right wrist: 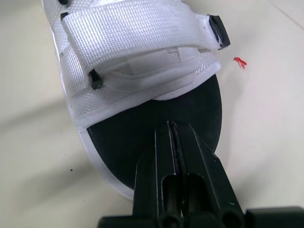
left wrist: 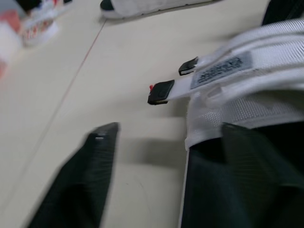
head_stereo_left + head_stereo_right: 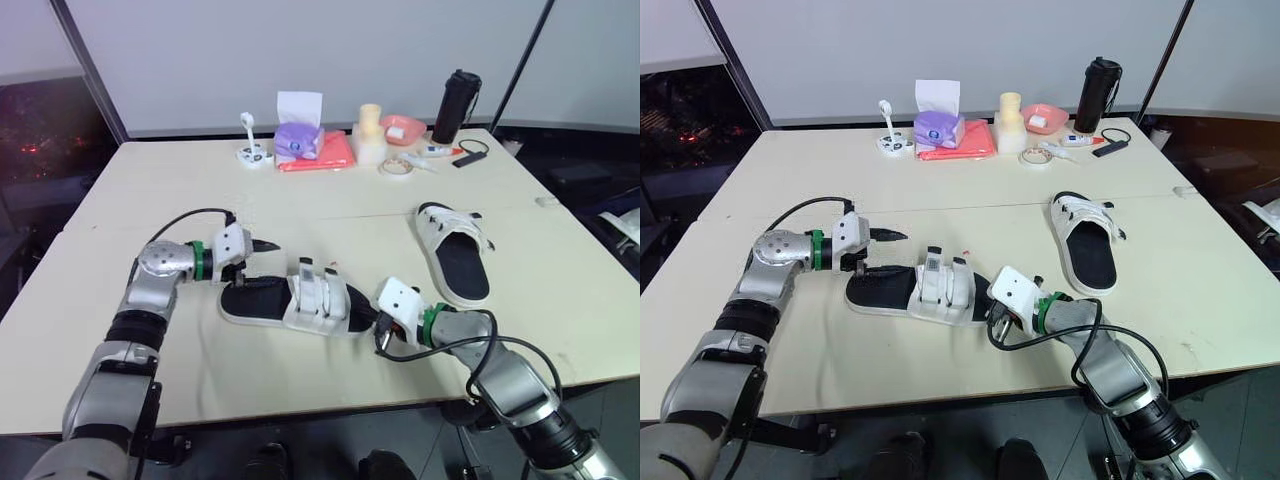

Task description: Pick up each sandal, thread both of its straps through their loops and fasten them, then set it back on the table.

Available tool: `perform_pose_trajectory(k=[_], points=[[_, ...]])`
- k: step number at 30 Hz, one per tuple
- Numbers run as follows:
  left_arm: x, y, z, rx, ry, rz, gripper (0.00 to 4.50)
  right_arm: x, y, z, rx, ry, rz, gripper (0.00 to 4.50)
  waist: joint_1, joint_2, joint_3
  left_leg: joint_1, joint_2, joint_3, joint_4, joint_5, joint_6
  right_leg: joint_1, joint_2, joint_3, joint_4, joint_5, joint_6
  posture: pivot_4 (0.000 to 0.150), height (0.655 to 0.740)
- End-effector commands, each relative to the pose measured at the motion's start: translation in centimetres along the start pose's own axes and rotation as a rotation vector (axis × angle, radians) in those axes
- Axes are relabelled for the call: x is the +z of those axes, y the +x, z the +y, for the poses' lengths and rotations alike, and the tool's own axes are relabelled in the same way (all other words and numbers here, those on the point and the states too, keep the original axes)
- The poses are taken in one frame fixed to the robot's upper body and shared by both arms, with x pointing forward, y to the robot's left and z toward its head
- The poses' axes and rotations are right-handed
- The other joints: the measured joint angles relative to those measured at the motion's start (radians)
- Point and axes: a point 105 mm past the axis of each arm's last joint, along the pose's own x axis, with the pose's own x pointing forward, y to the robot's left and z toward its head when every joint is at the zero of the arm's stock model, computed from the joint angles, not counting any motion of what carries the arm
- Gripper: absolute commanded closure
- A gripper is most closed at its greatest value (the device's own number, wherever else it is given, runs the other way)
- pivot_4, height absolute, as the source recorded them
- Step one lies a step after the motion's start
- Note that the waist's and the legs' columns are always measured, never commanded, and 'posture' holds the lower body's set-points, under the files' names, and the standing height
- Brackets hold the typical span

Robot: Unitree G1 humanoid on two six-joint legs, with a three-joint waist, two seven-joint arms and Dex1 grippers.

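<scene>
closest in, the right tool (image 1: 172,126) has its two black fingers pressed together with nothing between them, their tips over the bare black footbed at one end of the near white-strapped, black-soled sandal (image 3: 300,300). this sandal lies flat on the cream wooden worktop (image 3: 300,200) between the two arms. at its other end the left tool (image 3: 258,252) is spread wide and grips nothing; one finger hangs over the footbed, the other over the worktop just beside the sole.

both white webbing straps (image 1: 137,28) arch across the middle of the near sandal, and their black end tabs (image 2: 160,91) jut out past its side. whether they are pulled snug and stuck down cannot be told. the second sandal (image 3: 455,250), of the same make, lies well apart on the robot's right, its straps looking loose.

judged from this, work is on the near sandal, at the strap stage, with the far one yet to be done. the next move probably calls for the right tool to pin the sole, while the left closes on a strap tab and draws it tight. a shut tool cannot pinch, so the right would have to open first if it is to lift the sandal.
</scene>
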Motion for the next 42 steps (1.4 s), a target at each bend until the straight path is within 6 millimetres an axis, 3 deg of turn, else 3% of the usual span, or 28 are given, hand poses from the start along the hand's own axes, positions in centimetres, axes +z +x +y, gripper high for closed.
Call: perform_pose_trajectory(k=[1, 8, 15, 20, 35, 38, 42], points=[[0.7, -0.1, -0.4, -0.035, 0.158, -0.009, 0.02, 0.7, -1.1, 0.7, 0.033, 0.035, -0.013, 4.5, 0.001, 0.0, 0.0, -0.001, 0.0, 0.0, 0.0, 0.0, 0.0, -0.001, 0.0, 0.0, 0.0, 0.0, 0.0, 0.15, 0.74], [1.4, 0.3, -1.5, -0.12, 0.402, -0.036, 0.02, 5.6, -4.7, 0.7, 0.032, 0.114, -0.183, 4.5, -0.002, 0.001, 0.001, -0.016, -0.001, 0.0, 0.004, 0.0, 0.0, -0.016, 0.0, 0.0, 0.004, 0.001, 0.0, 0.15, 0.74], [2.3, 1.6, -1.7, -0.092, 0.589, -0.092, 0.02, 7.8, -7.1, -0.2, -0.001, 0.118, -0.237, 4.5, 0.0, 0.001, 0.001, -0.016, -0.001, 0.0, 0.004, 0.0, 0.0, -0.015, 0.0, 0.0, 0.004, 0.001, 0.0, 0.15, 0.74], [2.9, 3.0, -2.0, -0.031, 0.658, -0.149, 0.02, 8.3, -7.8, -1.2, -0.061, 0.1, -0.242, 4.5, 0.0, 0.0, 0.001, -0.016, -0.002, 0.0, 0.005, 0.0, 0.0, -0.015, 0.0, 0.0, 0.004, 0.001, 0.001, 0.15, 0.74], [4.0, 6.5, -3.6, -0.03, 0.909, -0.215, 0.02, 8.1, -7.5, -1.5, -0.08, 0.058, -0.201, 4.5, 0.0, 0.0, 0.001, -0.016, -0.003, 0.0, 0.006, 0.0, 0.0, -0.014, 0.0, -0.001, 0.006, 0.001, 0.002, 0.15, 0.74], [3.6, 6.7, -3.9, -0.047, 0.938, -0.207, 0.8, 7.9, -7.5, -1.5, -0.085, 0.06, -0.197, 4.5, 0.0, 0.0, 0.001, -0.016, -0.003, 0.001, 0.006, 0.0, 0.0, -0.014, 0.0, -0.001, 0.006, 0.001, 0.002, 0.15, 0.74], [3.6, 6.9, -3.7, -0.032, 0.972, -0.213, 2.85, 7.8, -7.5, -1.5, -0.09, 0.061, -0.194, 4.5, 0.001, 0.0, 0.001, -0.016, -0.003, 0.001, 0.006, 0.0, 0.0, -0.014, 0.0, -0.001, 0.006, 0.001, 0.002, 0.15, 0.74]])
